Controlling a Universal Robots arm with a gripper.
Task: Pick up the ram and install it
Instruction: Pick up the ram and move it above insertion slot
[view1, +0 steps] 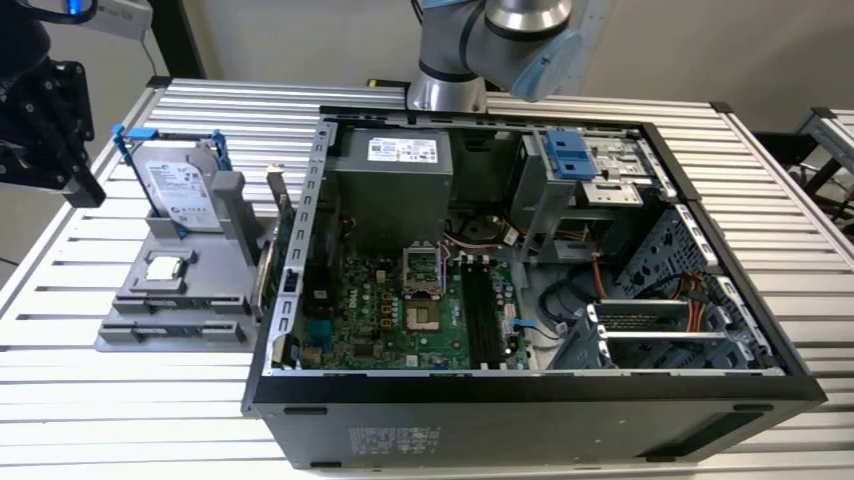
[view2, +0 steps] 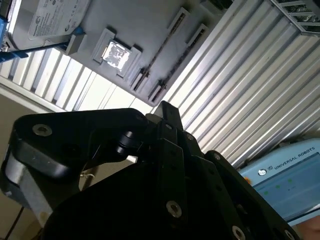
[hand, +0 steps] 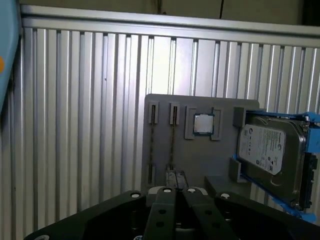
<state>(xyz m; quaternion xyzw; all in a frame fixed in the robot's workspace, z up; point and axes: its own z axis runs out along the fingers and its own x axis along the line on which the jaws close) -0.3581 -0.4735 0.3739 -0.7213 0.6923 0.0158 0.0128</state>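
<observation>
The gripper (hand: 179, 192) sits closest in both wrist views. Its black fingers (view2: 165, 107) are drawn together with nothing between them, and it hangs clear of the parts.

Under it is the slatted metal table (hand: 75, 125). In the exterior view the open computer case (view1: 534, 400) takes up most of that table. A grey tray (hand: 220, 165) lies just beside the case wall, on the exterior view's left. A hard drive (hand: 270, 155) in a blue frame stands tall at one end of the tray. The small square processor (hand: 203, 124) lies in a pocket next to it.

The ram (hand: 172, 145) is past the processor, on edge between two end holders. A neighbour stick (hand: 152, 145) stands just beside it. Both show as thin dark lines, so I take them for sticks, not empty grooves.

My judgement is that the work is at the reach for the pick-up. The ram is not yet gripped and nothing is installed. A grasp calls for the fingers to part and line up along the ram's thin edge.

Bare slats around the tray give open room, and the hard drive is well apart from the ram. The neighbour stick and the processor pocket crowd either face of it. Inside the case, the long black memory slots (view1: 483, 310) sit between the processor socket and loose cables.
</observation>
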